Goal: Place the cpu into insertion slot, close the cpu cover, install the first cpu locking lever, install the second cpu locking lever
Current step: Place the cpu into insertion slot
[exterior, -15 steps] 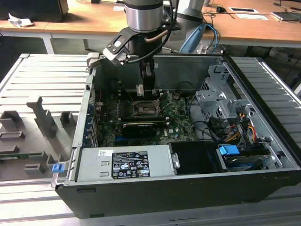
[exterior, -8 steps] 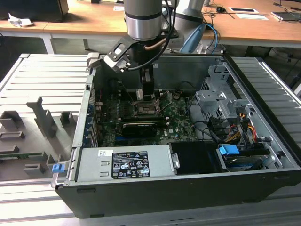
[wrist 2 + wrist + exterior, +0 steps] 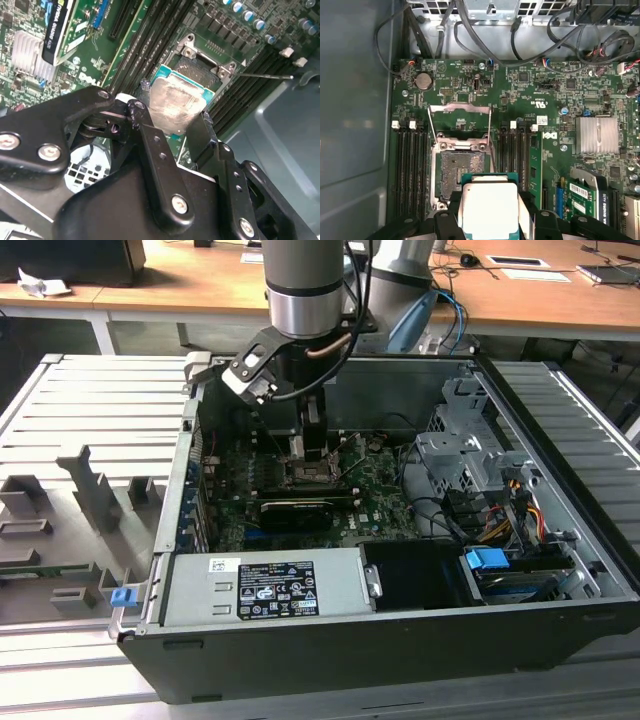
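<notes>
So here's where we're at: the pincer (image 3: 170,115) is clamped on the cpu (image 3: 177,97), with a finger (image 3: 145,125) pressed against each of two opposite edges and the silvery top facing up in both wrist views. The chip isn't seated. It hangs over the green board (image 3: 550,100), and in the first wrist view it only overlaps one edge of the insertion slot (image 3: 457,172), which sits bare and black. The cpu cover (image 3: 460,106) is swung open on the side of the slot away from the cpu, with thin wire locking levers (image 3: 431,131) running along its sides. In the exterior view the arm reaches down into the open computer case (image 3: 400,680), and we see the pincer just above the socket, near the long black card (image 3: 295,510).
</notes>
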